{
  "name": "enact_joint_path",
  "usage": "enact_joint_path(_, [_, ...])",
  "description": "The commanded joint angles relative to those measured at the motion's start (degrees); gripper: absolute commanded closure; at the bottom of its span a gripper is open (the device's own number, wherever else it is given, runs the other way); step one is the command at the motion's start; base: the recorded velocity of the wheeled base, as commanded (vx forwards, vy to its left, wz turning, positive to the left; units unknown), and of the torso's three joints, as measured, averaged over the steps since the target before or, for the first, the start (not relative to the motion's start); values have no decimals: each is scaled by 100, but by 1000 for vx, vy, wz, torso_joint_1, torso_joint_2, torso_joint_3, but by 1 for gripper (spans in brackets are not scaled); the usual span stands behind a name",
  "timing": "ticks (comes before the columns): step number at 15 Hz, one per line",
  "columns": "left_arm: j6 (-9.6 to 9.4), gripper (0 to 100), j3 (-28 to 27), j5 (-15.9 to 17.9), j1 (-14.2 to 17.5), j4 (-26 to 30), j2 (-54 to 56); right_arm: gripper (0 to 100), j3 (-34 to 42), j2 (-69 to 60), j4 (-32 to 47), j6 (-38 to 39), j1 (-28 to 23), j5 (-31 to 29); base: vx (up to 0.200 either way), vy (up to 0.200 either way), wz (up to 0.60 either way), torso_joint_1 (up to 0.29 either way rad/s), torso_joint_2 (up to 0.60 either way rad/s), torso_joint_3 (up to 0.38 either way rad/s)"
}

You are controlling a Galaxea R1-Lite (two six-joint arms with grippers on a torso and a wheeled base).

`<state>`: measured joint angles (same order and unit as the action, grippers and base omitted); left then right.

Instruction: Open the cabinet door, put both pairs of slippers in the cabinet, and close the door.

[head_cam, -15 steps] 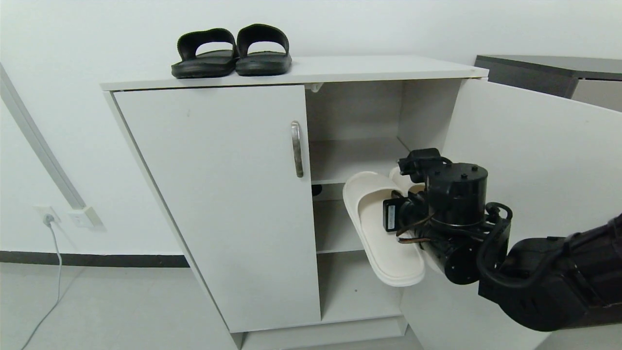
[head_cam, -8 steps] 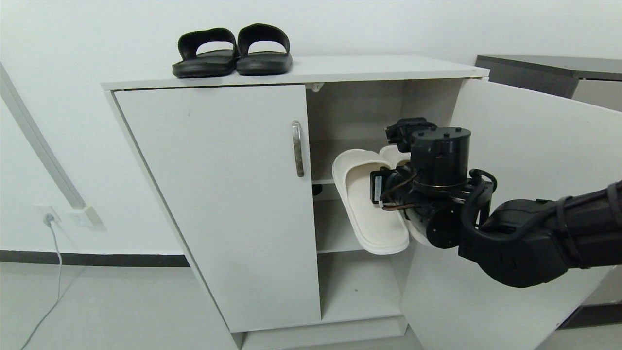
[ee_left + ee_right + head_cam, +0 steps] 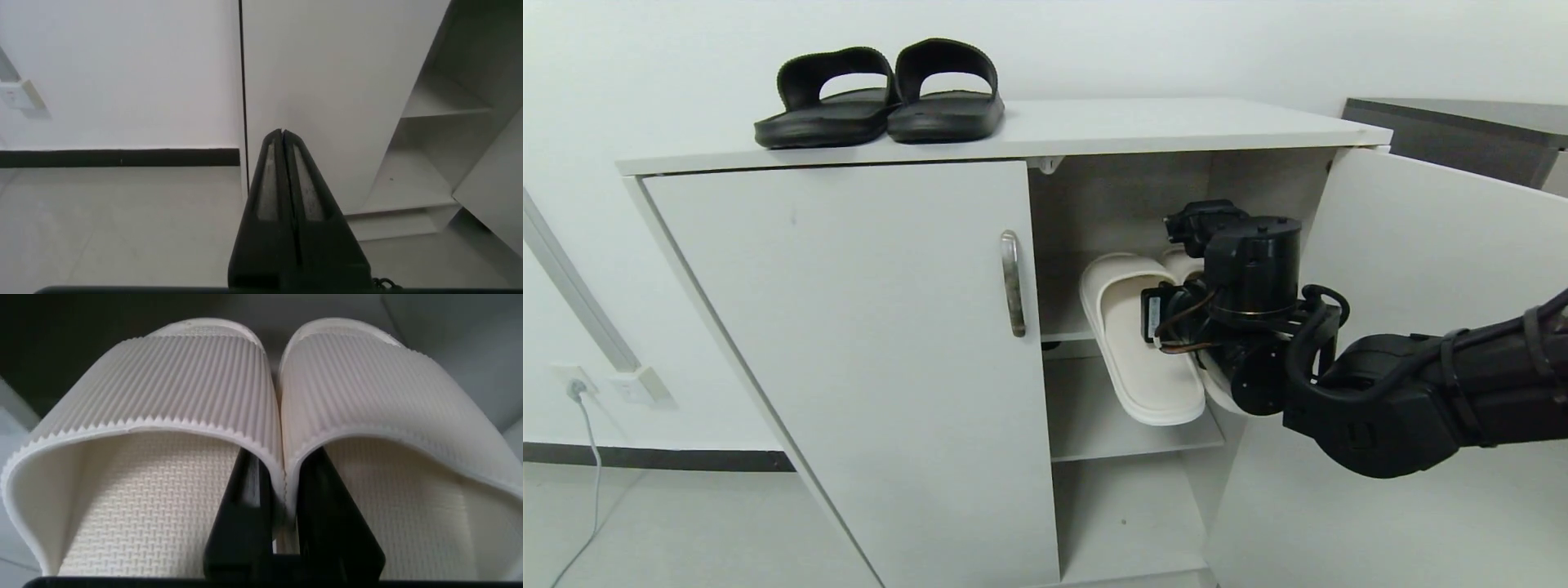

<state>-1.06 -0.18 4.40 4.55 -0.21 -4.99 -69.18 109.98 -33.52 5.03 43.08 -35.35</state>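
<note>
A white cabinet (image 3: pixel 1029 131) stands with its right door (image 3: pixel 1413 245) swung open and its left door (image 3: pixel 849 351) closed. A pair of black slippers (image 3: pixel 882 94) sits on the cabinet top at the left. My right gripper (image 3: pixel 276 502) is shut on a pair of white slippers (image 3: pixel 1135 335), pinching their two inner edges together (image 3: pixel 278 416). The pair hangs toes up at the open right compartment, in front of the upper shelf (image 3: pixel 1086 269). My left gripper (image 3: pixel 282 155) is shut with nothing in it, low down and pointing at the cabinet's left door (image 3: pixel 343 90).
Middle (image 3: pixel 1127 425) and bottom (image 3: pixel 1127 523) shelves lie below the white slippers. A metal handle (image 3: pixel 1011 282) is on the closed door. A dark grey unit (image 3: pixel 1462 131) stands to the right. A wall socket with a cable (image 3: pixel 576 388) is at the lower left.
My right arm has lifted the white slippers and carried them forward to the upper shelf's level. The head camera has also moved closer, shifting the whole picture.
</note>
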Motion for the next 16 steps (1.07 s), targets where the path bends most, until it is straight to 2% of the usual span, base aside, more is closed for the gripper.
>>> enact_joint_path(1, [1, 100, 1, -1, 2, 3, -11, 100, 1, 32, -5, -2, -2, 2, 0, 0, 0, 0, 0, 0])
enact_joint_path(8, [1, 100, 1, -1, 2, -6, -11, 100, -271, 137, 320, -20, -19, 125, 0, 0, 0, 0, 0, 0])
enact_joint_path(12, [1, 100, 1, -1, 2, -6, -11, 100, -1352, 647, 953, -11, -256, 345, 0, 0, 0, 0, 0, 0])
enact_joint_path(16, [1, 100, 1, -1, 2, -6, -11, 100, -2240, 1166, 1252, -11, -459, 424, 0, 0, 0, 0, 0, 0])
